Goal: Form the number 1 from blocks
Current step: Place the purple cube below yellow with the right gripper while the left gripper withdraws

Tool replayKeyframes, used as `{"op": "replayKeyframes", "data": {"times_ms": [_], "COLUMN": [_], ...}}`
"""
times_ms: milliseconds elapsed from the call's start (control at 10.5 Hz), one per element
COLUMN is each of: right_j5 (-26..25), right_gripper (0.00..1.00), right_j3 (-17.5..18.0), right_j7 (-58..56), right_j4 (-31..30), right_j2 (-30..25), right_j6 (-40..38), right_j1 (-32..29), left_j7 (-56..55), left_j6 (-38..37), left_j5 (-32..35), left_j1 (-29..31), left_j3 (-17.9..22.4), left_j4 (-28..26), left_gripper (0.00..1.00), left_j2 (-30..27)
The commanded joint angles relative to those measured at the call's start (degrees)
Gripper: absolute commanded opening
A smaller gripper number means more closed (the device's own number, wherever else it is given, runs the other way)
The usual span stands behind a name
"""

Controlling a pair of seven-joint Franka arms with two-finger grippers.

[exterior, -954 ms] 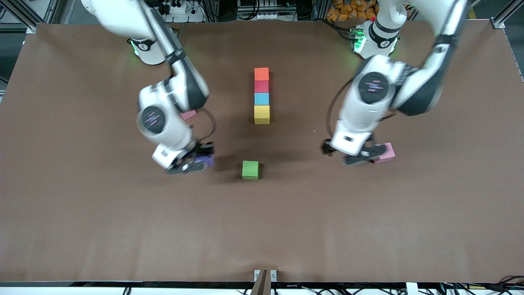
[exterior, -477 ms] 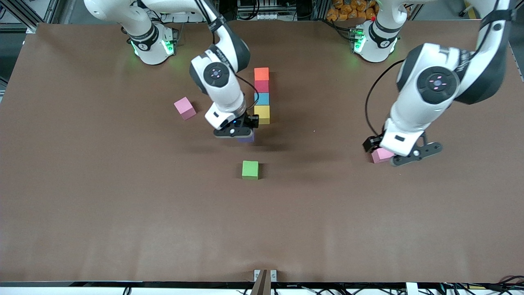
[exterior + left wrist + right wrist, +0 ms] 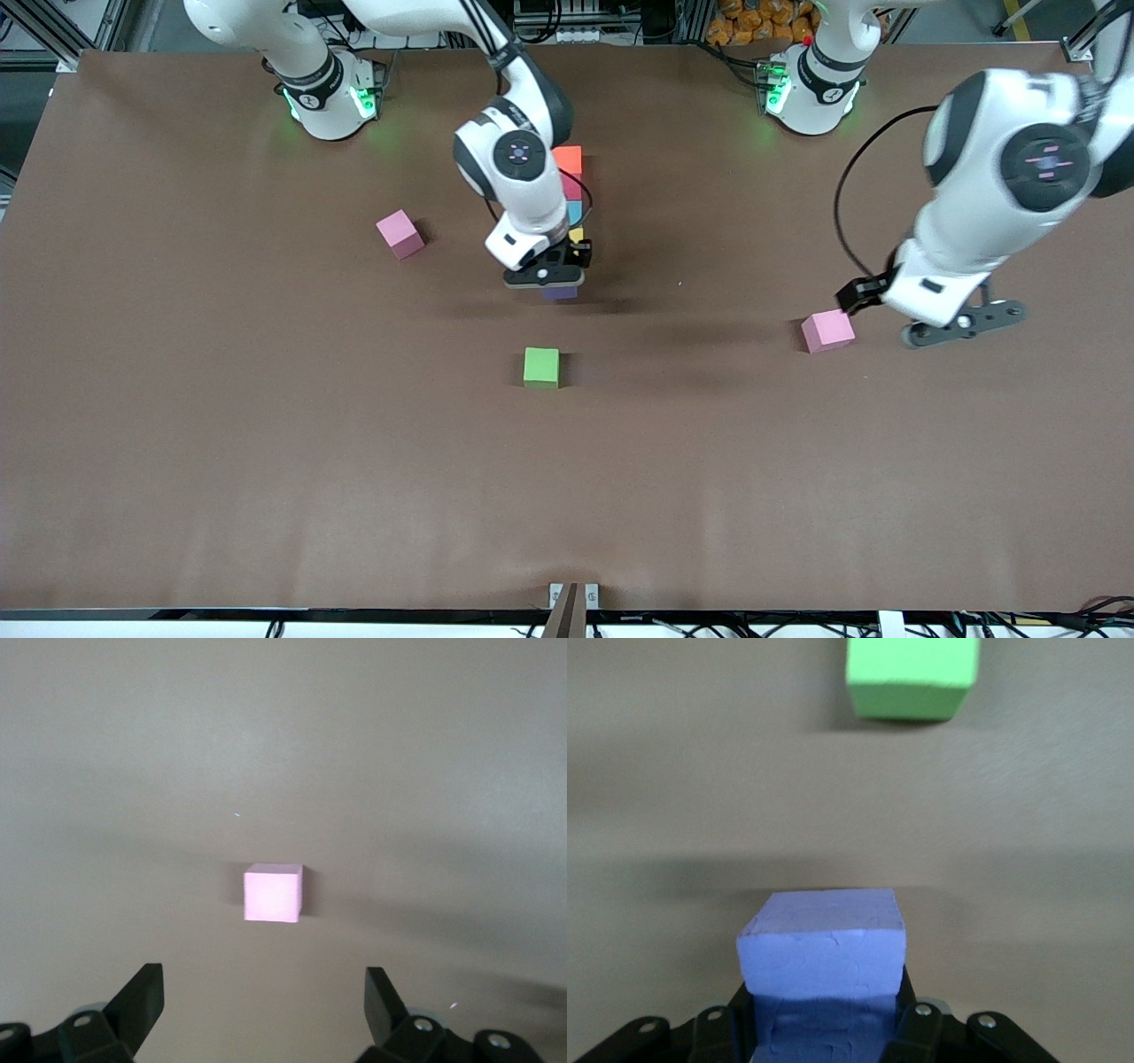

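Right gripper [image 3: 551, 282] clamps purple block [image 3: 560, 291], up in air, right by yellow block [image 3: 577, 236], end of block row. Purple goes next in line. Left gripper [image 3: 961, 322] spread wide, empty, moves up and away from pink cube [image 3: 827, 330].

Brown table [image 3: 266, 461], cluttered surroundings

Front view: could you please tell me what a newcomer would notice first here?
The right gripper holds a purple cube at the near end of a column of cubes, of which the orange cube at the top shows best. A green cube lies nearer the camera. The left gripper, open, moves up and away from a pink cube near the left arm's end.
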Motion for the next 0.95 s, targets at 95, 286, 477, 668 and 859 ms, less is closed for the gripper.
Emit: {"op": "replayKeyframes", "data": {"times_ms": [95,286,477,668,859], "right_j5": [0.4,0.3,0.3,0.3,0.2], "right_gripper": [0.54,0.55,0.62,0.63,0.68], "right_j3": [-0.5,-0.5,-0.5,-0.5,-0.5], "right_j7": [1.2,1.2,1.2,0.9,0.9], "right_j4": [1.9,1.6,1.6,1.5,1.1], "right_j2": [2.7,2.8,3.1,3.2,3.3], "right_j6": [-0.8,-1.2,-1.2,-1.2,-1.2], "right_j1": [2.5,2.8,2.8,2.8,2.8], "left_j7": [8.6,8.6,8.5,8.5,8.0], "left_j6": [-4.7,-10.1,-10.6,-10.7,-10.7], "left_j5": [-3.0,-3.1,-4.5,-5.8,-6.8], "left_j1": [-2.8,-2.8,-2.8,-2.8,-3.0], "left_j3": [6.6,7.0,6.9,6.7,6.3], "left_j4": [0.8,7.1,8.1,9.1,10.6], "left_gripper": [1.00,1.00,1.00,1.00,1.00], "left_j2": [-5.4,-5.3,-5.4,-5.5,-5.4]}}
